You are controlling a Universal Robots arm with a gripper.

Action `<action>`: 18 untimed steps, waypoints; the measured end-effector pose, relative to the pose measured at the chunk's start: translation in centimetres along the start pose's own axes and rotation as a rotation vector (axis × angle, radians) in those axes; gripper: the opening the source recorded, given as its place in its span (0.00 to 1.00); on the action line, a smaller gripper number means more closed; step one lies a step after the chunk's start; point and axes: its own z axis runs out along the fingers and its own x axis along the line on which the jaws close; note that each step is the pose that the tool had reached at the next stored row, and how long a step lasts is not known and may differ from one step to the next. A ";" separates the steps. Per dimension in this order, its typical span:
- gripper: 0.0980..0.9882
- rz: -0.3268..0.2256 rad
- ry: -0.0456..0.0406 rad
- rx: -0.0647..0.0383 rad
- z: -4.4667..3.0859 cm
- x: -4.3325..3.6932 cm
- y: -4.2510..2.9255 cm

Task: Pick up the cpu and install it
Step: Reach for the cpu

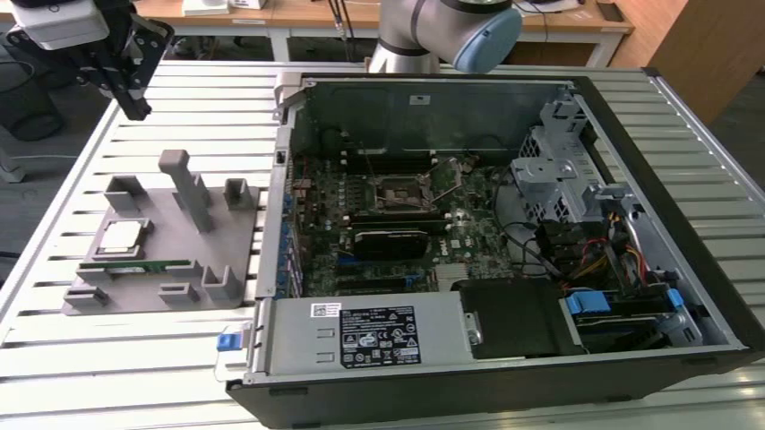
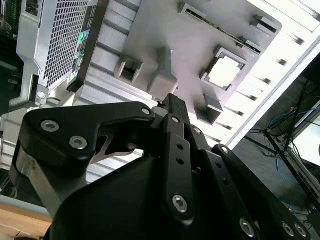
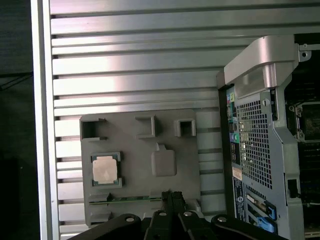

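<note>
CPU [image 1: 121, 236] in grey holder [image 1: 120, 300], not yet picked up.
Lies flat, metal face up, in a square pocket of the holder on the slatted table [image 1: 107, 376], at the exterior view's left of the open computer case [image 1: 478, 399]; green memory stick [image 1: 134, 266] just beside it. Note gripper [image 1: 134, 109] hanging above the table past the holder's far edge, well apart from the CPU, jaws pressed together on nothing.

An open computer case [image 1: 431, 112] lies beside a grey fixture [image 1: 161, 244] (green memory stick [image 1: 134, 266] aboard)
</note>
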 end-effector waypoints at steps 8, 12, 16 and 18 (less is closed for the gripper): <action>0.02 0.000 0.0007 0.000 0.01 0.96 -0.07; 0.02 0.000 0.0011 0.000 0.01 1.42 -0.11; 0.02 0.000 0.0015 0.000 0.02 1.89 -0.14; 0.02 0.000 0.0016 0.000 0.02 2.12 -0.16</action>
